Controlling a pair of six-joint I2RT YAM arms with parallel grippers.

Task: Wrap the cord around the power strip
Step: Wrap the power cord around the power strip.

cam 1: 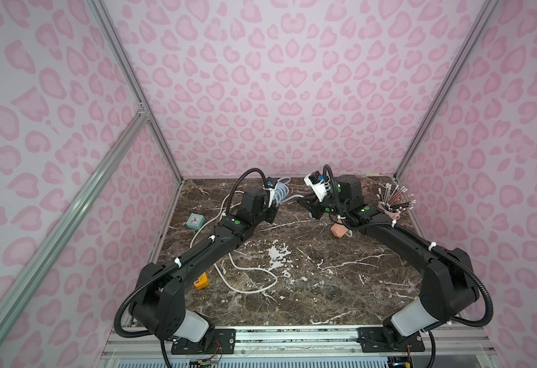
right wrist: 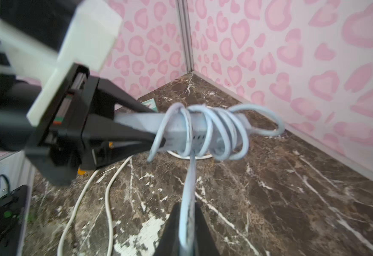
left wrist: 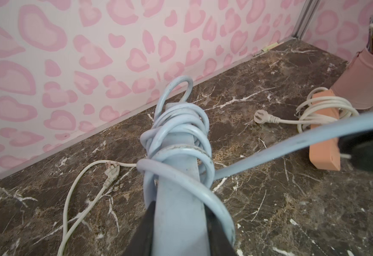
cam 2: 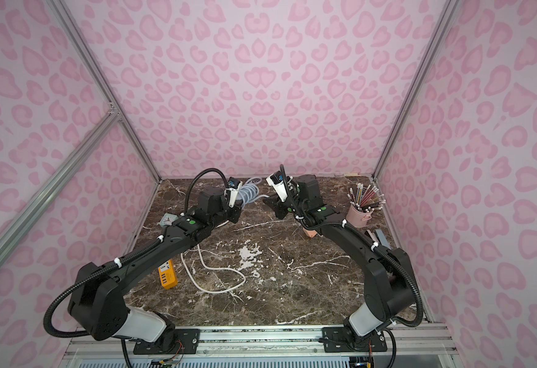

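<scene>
Cord (left wrist: 258, 155) is pinched flat in my right gripper (right wrist: 186, 212), whose jaws are pressed together on one pale blue stretch running taut from the coils. My left gripper (left wrist: 180, 223) clamps one end of the pale blue power strip (left wrist: 176, 206) and holds it out level above the marble table (cam 1: 324, 286), near the back wall (cam 1: 276, 95). Several loose turns ring the bar.

From the right wrist I see socket slots (right wrist: 195, 137) between the turns; the left wrist view misses them. The left wrist shows a salmon power strip (left wrist: 324, 141) wound in white cord (left wrist: 292, 120), its plug (left wrist: 260, 116) lying on the marble. In both top views my right arm (cam 1: 398, 235) hides most of it. A yellow socket block (cam 2: 167, 274) shows printed marks in a top view, too small for me to read.
</scene>
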